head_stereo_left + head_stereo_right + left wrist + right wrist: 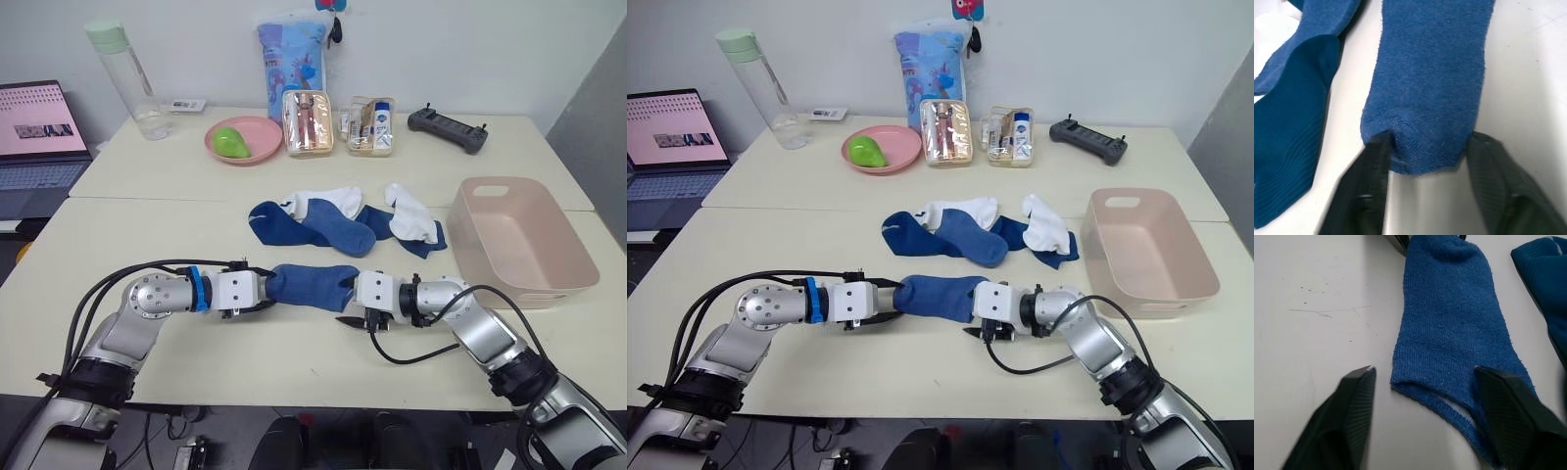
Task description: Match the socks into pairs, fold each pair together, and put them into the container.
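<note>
A royal blue sock [312,286] lies flat on the table near the front edge, between my two grippers. My left gripper [268,291] is open, its fingers [1374,161] straddling the sock's rounded toe end [1425,122]. From the other side my right gripper [350,305] is open too, one finger [1354,396] beside the cuff end [1449,382] and the other over its edge. Behind them lies a heap of blue socks [338,233] with two white socks [331,200] [409,216] on it. The pale pink container [519,245] stands empty at the right.
Along the back of the table stand a clear bottle [127,83], a round pink bowl [257,129] holding a green object, two clear pouches [308,124] [372,127], a blue bag [291,54] and a black controller [448,127]. A laptop [34,137] sits at far left.
</note>
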Controlling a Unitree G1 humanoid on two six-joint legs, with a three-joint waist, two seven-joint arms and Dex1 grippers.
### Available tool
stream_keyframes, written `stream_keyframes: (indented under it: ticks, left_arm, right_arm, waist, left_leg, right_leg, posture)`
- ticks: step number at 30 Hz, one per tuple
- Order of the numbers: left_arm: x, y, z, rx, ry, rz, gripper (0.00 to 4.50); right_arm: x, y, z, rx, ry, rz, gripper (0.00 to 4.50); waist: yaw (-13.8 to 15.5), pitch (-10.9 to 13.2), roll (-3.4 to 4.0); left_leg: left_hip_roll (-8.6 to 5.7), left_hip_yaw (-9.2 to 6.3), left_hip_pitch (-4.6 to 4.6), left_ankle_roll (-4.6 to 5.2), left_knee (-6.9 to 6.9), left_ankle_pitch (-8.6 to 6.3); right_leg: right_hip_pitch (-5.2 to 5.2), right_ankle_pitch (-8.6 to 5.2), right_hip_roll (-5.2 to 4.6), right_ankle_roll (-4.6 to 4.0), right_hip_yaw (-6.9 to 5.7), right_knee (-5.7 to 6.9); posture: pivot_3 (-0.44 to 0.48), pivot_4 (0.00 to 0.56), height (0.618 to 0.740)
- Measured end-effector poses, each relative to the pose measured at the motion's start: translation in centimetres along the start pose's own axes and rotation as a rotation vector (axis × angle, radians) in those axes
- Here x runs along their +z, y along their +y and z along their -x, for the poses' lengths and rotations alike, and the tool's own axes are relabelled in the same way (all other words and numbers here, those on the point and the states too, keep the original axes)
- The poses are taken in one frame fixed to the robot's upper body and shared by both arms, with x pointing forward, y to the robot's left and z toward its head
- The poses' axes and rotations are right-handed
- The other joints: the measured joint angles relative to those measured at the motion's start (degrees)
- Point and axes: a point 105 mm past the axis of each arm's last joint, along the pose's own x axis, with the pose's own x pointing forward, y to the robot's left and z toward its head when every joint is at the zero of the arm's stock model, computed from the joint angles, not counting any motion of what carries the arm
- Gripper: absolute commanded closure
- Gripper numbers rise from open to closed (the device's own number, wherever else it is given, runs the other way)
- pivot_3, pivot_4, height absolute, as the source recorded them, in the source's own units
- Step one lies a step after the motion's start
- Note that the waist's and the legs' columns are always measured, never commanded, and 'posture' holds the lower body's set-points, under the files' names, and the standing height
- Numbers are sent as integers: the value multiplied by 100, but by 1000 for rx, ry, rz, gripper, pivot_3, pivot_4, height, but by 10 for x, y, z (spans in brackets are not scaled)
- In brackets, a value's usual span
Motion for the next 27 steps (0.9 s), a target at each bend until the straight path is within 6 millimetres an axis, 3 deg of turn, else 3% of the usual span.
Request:
stream_keyframes:
  ticks: [4,6,13,18,27]
  left_arm:
    - [-1,1,-1,-24,8,-2,4500]
    - [-1,1,-1,-37,6,1,4500]
    - [29,-1,4,-121,-92,26,4500]
    - [58,-21,29,-315,-145,248,4500]
    - [69,-48,56,-578,-88,522,4500]
  right_arm:
    - [0,0,-2,22,6,-36,3895]
    - [0,-1,1,26,4,-61,4480]
    - [9,12,18,72,-28,-188,4480]
    - [27,33,47,90,-57,-363,4480]
    - [39,62,77,190,12,-690,4480]
  waist:
    - [-3,0,0]
    - [-2,0,0]
    - [-1,1,1]
    - [-19,2,2]
    - [-21,4,4]
  left_leg:
    - [1,0,-6,0,-2,0]
    - [1,-1,-9,0,-2,0]
    - [0,-6,-24,0,0,0]
    - [5,-9,-23,1,-3,-1]
    - [4,-11,-11,3,-3,1]
  right_leg:
    - [-6,0,1,0,0,-1]
    - [-7,0,1,0,0,-4]
    - [-12,-1,-1,0,-1,-10]
    - [-11,-2,0,1,-2,-10]
    - [-2,-2,6,0,-3,-6]
  posture:
    - [0,150,733]
    - [0,150,733]
    - [0,150,733]
    - [0,150,733]
    - [0,150,733]
